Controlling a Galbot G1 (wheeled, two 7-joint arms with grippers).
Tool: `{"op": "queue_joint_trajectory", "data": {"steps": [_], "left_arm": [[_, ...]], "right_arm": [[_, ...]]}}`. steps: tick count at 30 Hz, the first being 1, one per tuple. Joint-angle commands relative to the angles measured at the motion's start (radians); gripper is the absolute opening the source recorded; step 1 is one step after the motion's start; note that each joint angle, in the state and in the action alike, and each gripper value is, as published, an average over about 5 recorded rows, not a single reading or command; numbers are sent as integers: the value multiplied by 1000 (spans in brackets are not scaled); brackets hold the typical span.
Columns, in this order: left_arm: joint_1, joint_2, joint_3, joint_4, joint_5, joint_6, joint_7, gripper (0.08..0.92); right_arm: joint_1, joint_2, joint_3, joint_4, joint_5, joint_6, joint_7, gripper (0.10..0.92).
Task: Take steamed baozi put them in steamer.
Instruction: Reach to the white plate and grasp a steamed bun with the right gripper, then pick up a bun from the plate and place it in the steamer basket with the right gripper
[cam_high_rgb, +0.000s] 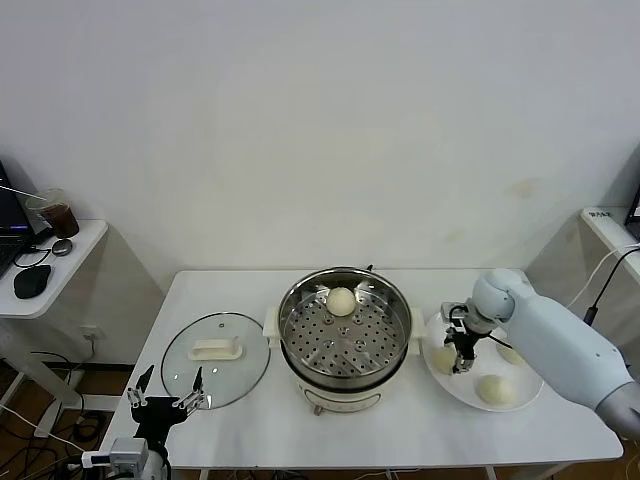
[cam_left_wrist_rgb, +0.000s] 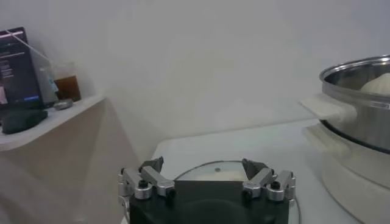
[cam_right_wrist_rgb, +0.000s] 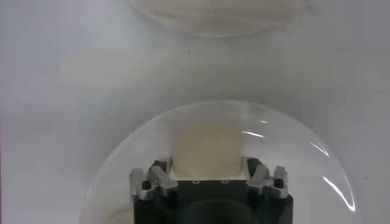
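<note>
The steel steamer (cam_high_rgb: 345, 352) stands mid-table with one cream-white baozi (cam_high_rgb: 341, 300) on its perforated tray. To its right a white plate (cam_high_rgb: 455, 387) holds more baozi, one of them lying free near the front (cam_high_rgb: 493, 389). My right gripper (cam_high_rgb: 462, 362) is down on the plate's left side. In the right wrist view its fingers stand on both sides of a baozi (cam_right_wrist_rgb: 209, 146), and the right gripper (cam_right_wrist_rgb: 209, 167) is still closing on that bun. My left gripper (cam_high_rgb: 167, 395) hangs open at the table's front left corner, holding nothing.
A round glass lid (cam_high_rgb: 215, 360) with a white handle lies flat left of the steamer, just beyond the left gripper (cam_left_wrist_rgb: 207, 167). A side desk (cam_high_rgb: 50, 265) with a mouse and a cup stands at far left. The steamer's side handle (cam_left_wrist_rgb: 326, 106) juts toward the lid.
</note>
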Motion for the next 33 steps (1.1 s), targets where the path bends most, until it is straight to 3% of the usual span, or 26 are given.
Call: {"op": "queue_joint_trajectory", "data": {"steps": [1,11,19,25,33], "left_arm": [[-1,0,2,1,1,-1,0,823],[-5,-8,12,-6,4,-1,0,823],[-17,-27,11,-17,28,-7,-3,823],[-10,-38,10,-24,42,-17,-10,823],[-8,-46,5,-48,42,-19,-13,823]], "right_arm": [[7,-4,8,0,7,-4,2,556],[140,-89,-76,75,101,-35,-25,537],[515,-157,-355,190,332,-98,-55,537],[833,-86,-597,237,508,-141,-67,543],[928,65,-681,241,662,-233,-61,543]]}}
